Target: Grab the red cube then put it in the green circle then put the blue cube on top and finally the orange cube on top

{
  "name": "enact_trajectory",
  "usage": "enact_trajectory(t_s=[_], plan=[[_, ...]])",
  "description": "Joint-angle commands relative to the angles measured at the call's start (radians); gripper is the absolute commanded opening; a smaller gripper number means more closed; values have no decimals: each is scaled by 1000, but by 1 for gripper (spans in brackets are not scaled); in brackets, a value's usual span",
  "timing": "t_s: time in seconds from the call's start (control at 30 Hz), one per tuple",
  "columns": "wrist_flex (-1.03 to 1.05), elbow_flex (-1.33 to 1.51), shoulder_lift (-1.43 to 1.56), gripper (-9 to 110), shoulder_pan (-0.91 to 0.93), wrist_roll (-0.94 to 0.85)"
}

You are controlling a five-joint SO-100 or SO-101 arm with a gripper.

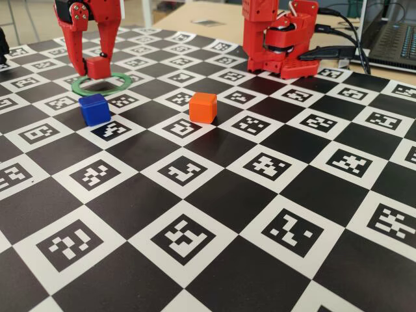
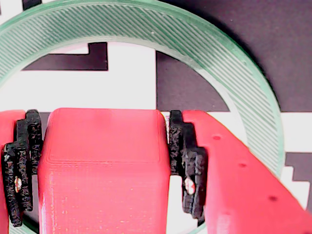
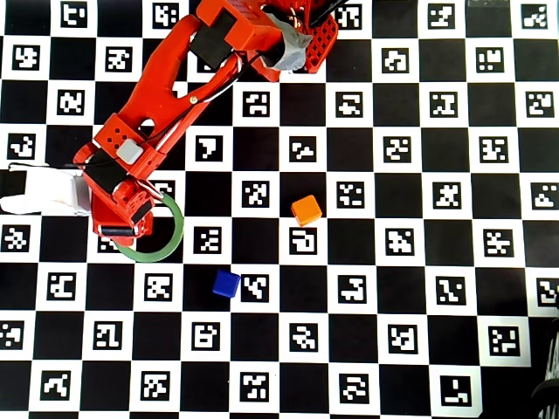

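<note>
Overhead view: my arm and wrist cover the red cube entirely and hide the upper-left arc of the green circle (image 3: 177, 229); only its right and lower arc shows. Wrist view: the ring (image 2: 229, 63) is cut off at the top and left edges, and my fingers run out of the bottom edge.

Pose: my arm reaches from its base at 12 o'clock on the checkered marker board (image 3: 367, 288) down toward 8 o'clock in the overhead view. In the fixed view my gripper (image 1: 97, 66) points downward over the ring (image 1: 123, 81).

Grip: my jaws are closed only as far as the red cube (image 2: 102, 165), whose sides the black pads (image 2: 187, 161) press. In the fixed view the cube (image 1: 99, 67) sits within the ring's outline; whether it touches the board I cannot tell.

Others: the blue cube (image 3: 226, 283) lies at 4 o'clock just beyond the ring; the orange cube (image 3: 307, 209) lies at 3 o'clock, well apart.
</note>
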Motion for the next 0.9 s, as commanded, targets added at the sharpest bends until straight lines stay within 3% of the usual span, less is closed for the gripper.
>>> enact_trajectory(t_s=[0.0,0.73,0.87], plan=[[-11,-5,95,4,-12,15],[-71,61,101,5,-17,23],[-67,61,103,10,-15,38]])
